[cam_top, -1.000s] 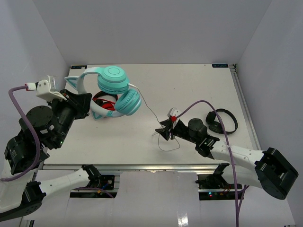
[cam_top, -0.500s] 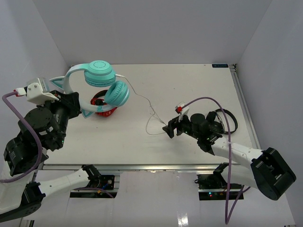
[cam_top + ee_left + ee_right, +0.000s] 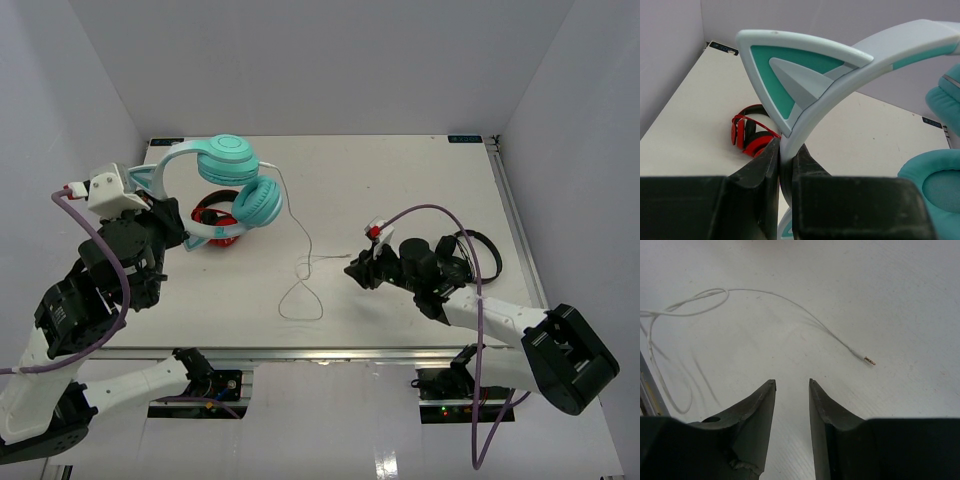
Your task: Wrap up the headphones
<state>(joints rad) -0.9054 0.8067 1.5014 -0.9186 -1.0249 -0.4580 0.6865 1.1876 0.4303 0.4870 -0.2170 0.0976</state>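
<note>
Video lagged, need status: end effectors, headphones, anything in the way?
Left end effector shut on headphones band, held aloft. Right end effector open, empty, cord plug lying just ahead. Red headphones beneath, black headphones at right.
</note>
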